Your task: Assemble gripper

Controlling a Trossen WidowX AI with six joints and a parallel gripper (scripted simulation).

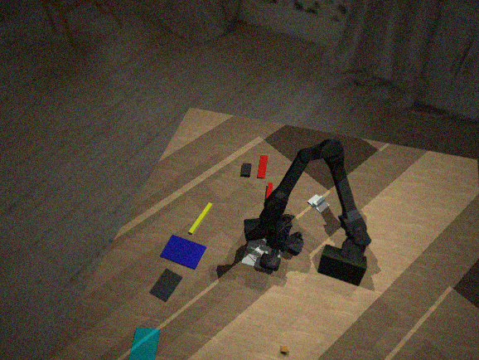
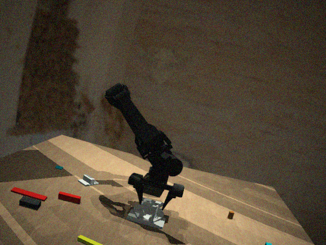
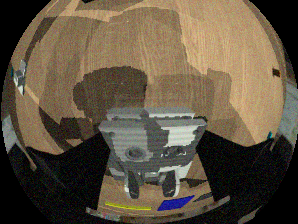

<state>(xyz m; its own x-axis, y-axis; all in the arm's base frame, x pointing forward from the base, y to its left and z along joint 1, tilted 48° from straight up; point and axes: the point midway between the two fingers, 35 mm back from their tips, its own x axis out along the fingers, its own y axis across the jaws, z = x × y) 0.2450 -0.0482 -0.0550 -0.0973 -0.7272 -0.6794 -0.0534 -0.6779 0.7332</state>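
Note:
The gripper base is a pale flat plate on the table under the hand. Two pale jaws stand on it; their prongs show in the wrist view, the left jaw and the right jaw side by side. My gripper is shut on the grey housing plate, one finger at each end. The housing plate is low over the jaws and looks roughly in line with the base. Whether it touches the stubs, and whether the teeth mesh, is hidden.
A white bracket-like part stands near the arm's base. Red bars, a black block, a yellow bar, a blue plate, a dark plate, a teal plate and an orange piece lie around.

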